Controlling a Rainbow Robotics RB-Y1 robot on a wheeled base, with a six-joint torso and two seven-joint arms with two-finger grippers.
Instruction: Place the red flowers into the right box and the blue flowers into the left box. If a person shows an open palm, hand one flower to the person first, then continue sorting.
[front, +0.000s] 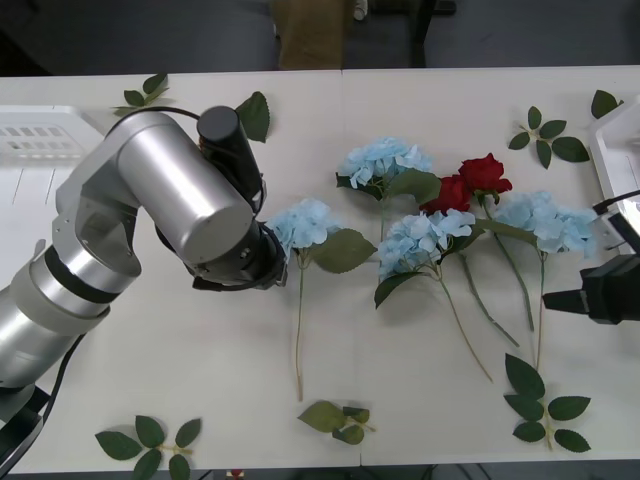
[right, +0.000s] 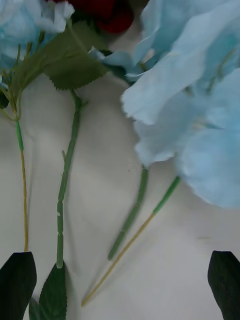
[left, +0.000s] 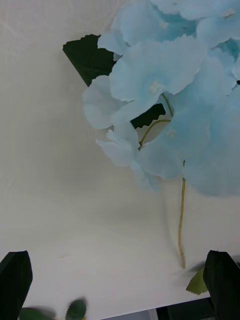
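Note:
Several blue flowers lie on the white table: one (front: 305, 222) by my left wrist (front: 235, 258), others (front: 385, 160) (front: 425, 238) in the middle and one (front: 545, 220) at the right. Two red flowers (front: 485, 175) (front: 450, 192) lie among them. My left gripper (left: 120, 290) hangs open over a blue flower (left: 165, 85), nothing between its fingers. At the table's right side, my right gripper (front: 555, 299) (right: 120, 287) stands open above the stems (right: 132, 215) of a blue flower (right: 200, 100) and a red flower (right: 107, 12). The left box (front: 40, 135) sits far left, the right box (front: 615, 150) at the right edge. The open palm is out of view.
Loose green leaf sprigs lie around the table: far left (front: 145, 95), far right (front: 548, 135), front left (front: 150, 440), front middle (front: 340, 418) and front right (front: 545, 405). The front left sprig lies between my left arm and the front edge.

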